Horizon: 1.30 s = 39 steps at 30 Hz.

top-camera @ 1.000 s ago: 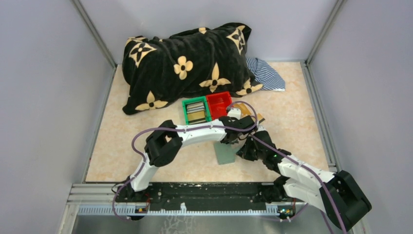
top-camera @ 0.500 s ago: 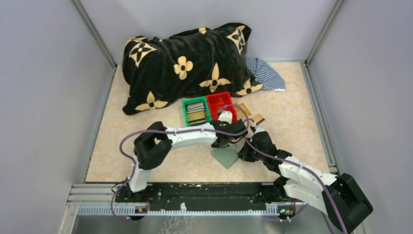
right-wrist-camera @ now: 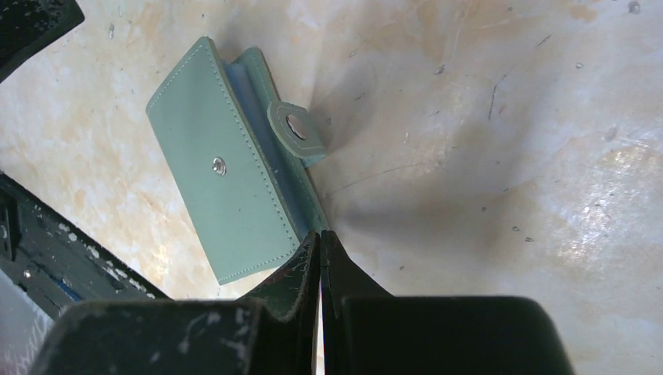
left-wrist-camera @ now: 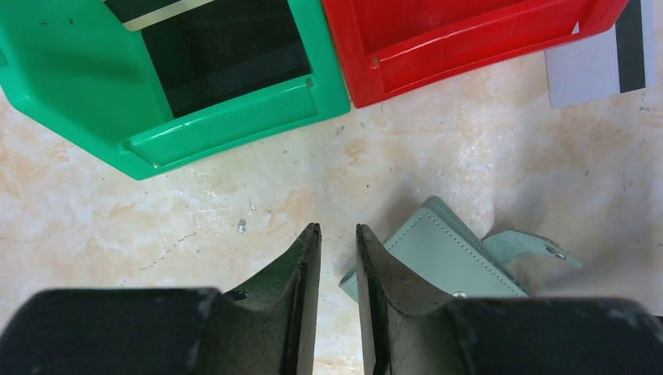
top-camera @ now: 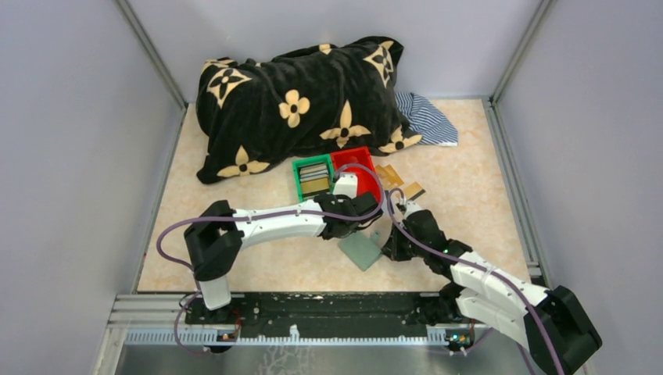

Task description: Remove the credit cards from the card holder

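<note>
The left arm reaches across the table to the left gripper (left-wrist-camera: 338,230), which hangs low just in front of the green bin (top-camera: 300,181). Its jaws stand slightly apart with bare table between them. Just right of its fingers lies the card holder (top-camera: 360,251), flat on the table in front of the red bin (top-camera: 361,155), its closure tab unsnapped and sticking out. The right gripper (right-wrist-camera: 320,234) has its jaws pressed together at the holder's corner; whether they pinch its edge cannot be told. Further right, beside the red bin, credit cards (top-camera: 388,175) lie loose on the table.
</note>
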Motion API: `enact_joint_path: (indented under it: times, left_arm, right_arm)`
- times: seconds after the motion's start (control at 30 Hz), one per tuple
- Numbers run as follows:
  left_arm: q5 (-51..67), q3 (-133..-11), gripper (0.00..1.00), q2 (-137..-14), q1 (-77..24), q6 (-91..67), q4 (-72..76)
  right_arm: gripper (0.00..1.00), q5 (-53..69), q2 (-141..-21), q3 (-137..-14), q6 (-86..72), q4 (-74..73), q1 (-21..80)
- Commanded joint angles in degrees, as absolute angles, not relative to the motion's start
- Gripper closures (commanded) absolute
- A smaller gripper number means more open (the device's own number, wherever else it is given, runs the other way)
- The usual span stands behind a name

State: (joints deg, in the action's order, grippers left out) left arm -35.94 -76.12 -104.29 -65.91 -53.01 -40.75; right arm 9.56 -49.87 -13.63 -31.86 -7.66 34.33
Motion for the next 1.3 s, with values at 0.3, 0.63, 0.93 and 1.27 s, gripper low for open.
enact_joint_path:
  times: [0.3, 0.63, 0.93, 1.27]
  left_arm:
    - [-39.27, -73.34, 0.70, -101.49, -66.00, -53.84, -38.67]
    - [-44.03, -69.79, 0.70, -94.13, -65.82, -55.66, -39.09]
    - [-43.80, -67.24, 0.61, -86.76, -61.23, -53.55, -38.27]
    - [-42.28, -65.09, 0.60, -87.18, -60.64, -53.78, -36.09]
  right_arm:
    - [1.00, 13.87, -46.87, -18.02, -32.17, -5.36, 34.84]
    - [1.00, 10.20, -50.57, -22.03, -33.84, -4.23, 44.22]
    - [1.00, 8.09, -55.75, -22.08, -37.02, 0.28, 52.37]
    - [1.00, 5.74, -64.00, -25.83, -35.99, 2.62, 58.80]
